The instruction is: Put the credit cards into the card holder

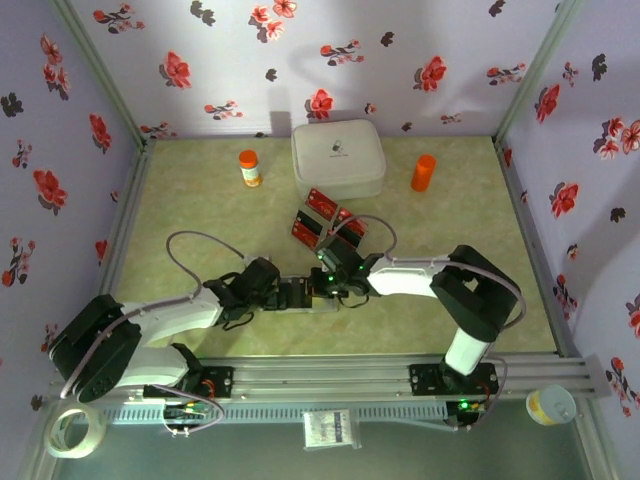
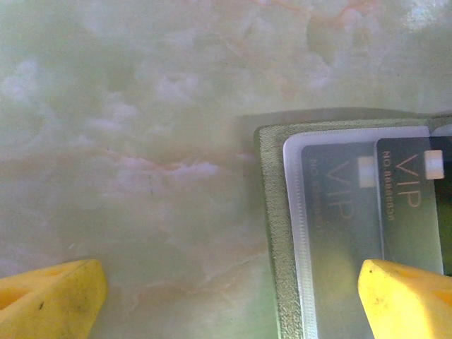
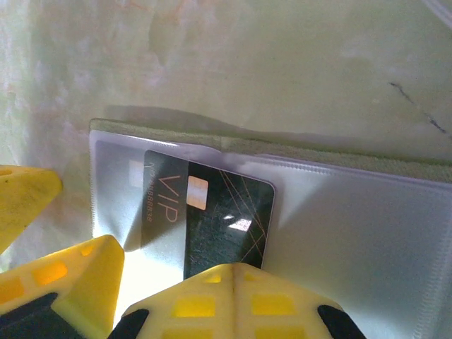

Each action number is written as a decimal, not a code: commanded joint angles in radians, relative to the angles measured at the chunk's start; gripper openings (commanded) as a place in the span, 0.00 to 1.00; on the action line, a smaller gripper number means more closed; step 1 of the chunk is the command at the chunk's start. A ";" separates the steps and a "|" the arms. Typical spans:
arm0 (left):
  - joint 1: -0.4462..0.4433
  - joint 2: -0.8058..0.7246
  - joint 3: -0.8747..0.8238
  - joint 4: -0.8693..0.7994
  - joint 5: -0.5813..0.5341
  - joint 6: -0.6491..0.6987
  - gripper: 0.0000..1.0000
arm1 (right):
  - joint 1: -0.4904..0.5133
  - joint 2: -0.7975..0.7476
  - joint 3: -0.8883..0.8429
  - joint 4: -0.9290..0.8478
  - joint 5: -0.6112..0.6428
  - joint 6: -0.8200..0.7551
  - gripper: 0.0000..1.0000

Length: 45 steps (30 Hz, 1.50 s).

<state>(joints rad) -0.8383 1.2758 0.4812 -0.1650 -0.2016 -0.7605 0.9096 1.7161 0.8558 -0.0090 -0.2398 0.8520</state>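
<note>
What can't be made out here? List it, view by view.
Left wrist: the holder runs off the right edge; VIP card print blurred behind the sleeve.
Right wrist: a finger covers the lower end of the black card.
Top: left gripper and right gripper mostly hide the holder; red cards too small to read.

Two credit cards (image 3: 227,224) inside card holder (image 3: 353,161)

The pale green marbled tabletop (image 1: 200,210) carries a white case (image 1: 338,158) at mid far edge, flanked by a small bottle (image 1: 249,168) and an orange cylinder (image 1: 424,172). Red cards (image 1: 325,222) lie just before the case, and an open card holder (image 2: 270,212) lies toward the near edge.
</note>
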 commanded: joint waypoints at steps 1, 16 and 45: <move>0.022 0.024 -0.047 -0.067 -0.022 -0.009 0.94 | 0.006 0.042 0.041 -0.048 0.007 -0.030 0.03; 0.057 -0.112 -0.037 -0.146 -0.022 -0.013 0.95 | 0.048 0.101 0.112 -0.046 0.002 -0.005 0.01; 0.068 -0.053 -0.110 -0.063 0.008 -0.017 0.95 | 0.041 0.046 0.089 -0.077 0.051 -0.033 0.04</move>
<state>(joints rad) -0.7803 1.1790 0.4202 -0.2325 -0.2203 -0.7609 0.9516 1.7435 0.9600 -0.0811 -0.2096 0.8368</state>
